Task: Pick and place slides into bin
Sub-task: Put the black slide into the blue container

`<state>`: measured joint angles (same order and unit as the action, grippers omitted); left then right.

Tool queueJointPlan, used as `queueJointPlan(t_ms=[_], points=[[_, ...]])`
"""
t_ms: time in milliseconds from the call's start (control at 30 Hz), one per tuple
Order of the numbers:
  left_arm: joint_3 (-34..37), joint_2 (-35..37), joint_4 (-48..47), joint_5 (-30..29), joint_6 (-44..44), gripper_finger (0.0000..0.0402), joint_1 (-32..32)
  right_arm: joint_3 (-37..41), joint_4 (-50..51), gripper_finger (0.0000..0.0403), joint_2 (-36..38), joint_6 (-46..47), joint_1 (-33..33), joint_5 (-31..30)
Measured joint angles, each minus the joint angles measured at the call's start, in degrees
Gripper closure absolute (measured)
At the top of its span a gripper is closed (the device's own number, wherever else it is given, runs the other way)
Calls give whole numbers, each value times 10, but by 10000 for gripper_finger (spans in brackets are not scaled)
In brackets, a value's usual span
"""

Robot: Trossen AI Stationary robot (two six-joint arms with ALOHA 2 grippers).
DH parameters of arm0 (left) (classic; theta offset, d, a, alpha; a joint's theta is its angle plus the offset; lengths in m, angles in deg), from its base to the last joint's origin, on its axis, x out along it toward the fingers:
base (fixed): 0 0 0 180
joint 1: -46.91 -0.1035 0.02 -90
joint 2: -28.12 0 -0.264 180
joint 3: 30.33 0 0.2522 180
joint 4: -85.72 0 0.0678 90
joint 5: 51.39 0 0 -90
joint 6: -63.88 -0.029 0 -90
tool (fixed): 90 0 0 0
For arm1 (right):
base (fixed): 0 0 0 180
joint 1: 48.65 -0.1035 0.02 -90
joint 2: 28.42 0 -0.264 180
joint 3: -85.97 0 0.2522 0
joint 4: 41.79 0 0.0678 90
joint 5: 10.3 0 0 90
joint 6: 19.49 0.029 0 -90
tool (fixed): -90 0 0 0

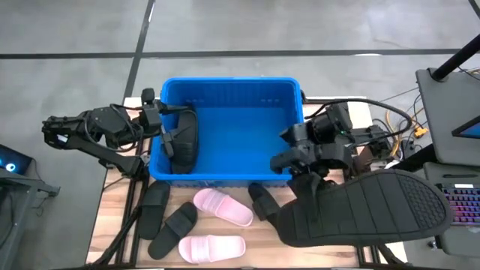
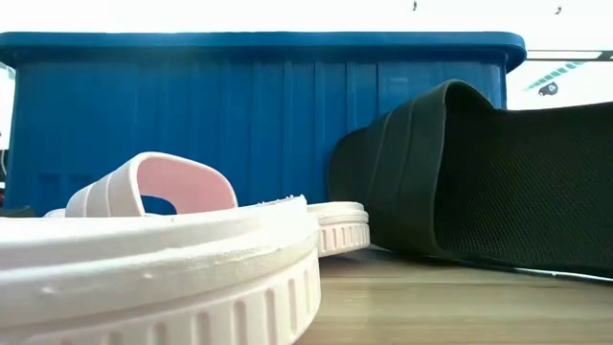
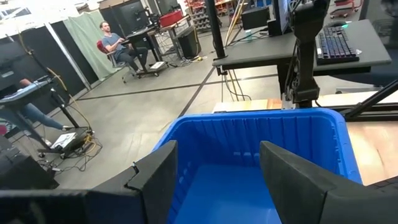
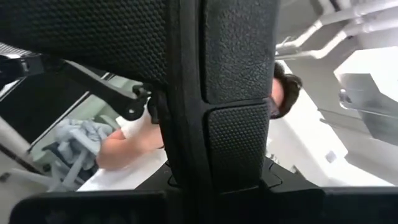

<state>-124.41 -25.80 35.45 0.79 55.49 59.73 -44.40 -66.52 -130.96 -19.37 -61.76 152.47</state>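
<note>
The blue bin [image 1: 225, 127] stands at the table's far middle. One black slide [image 1: 186, 139] lies inside it along the left wall. My left gripper [image 3: 217, 155] hangs open over the bin's left rim, with nothing between its fingers. My right gripper [image 1: 306, 182], at the bin's near right corner, is shut on a raised black slide [image 1: 375, 206]. On the table in front of the bin lie two pink slides [image 1: 223, 206] [image 1: 212, 247] and three black ones [image 1: 154, 201] [image 1: 174, 229] [image 1: 262, 201]. My right gripper holds the black slide by its end nearest the bin [image 1: 300, 206]. The slide is lifted high above the table's near right part, ribbed sole up, and reaches away toward the right. In the right wrist view the slide [image 4: 230, 93] stands edge-on and hides where the fingers meet it.
A monitor [image 1: 450, 105], a keyboard [image 1: 461, 202] and cables [image 1: 397, 127] crowd the table's right side. In the low view a pink slide [image 2: 163, 259] and a black slide [image 2: 460, 182] lie before the bin's wall [image 2: 259, 105]. People sit in the room beyond.
</note>
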Motion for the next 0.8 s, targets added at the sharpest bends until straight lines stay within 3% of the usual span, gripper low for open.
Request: queueJointPlan(t_ms=[667,800], points=[[0,-5,1,-2,2,191,0,-4,3,338,11,57,11,15],[0,-7,1,-3,2,191,0,-4,11,338,12,60,23,-40]])
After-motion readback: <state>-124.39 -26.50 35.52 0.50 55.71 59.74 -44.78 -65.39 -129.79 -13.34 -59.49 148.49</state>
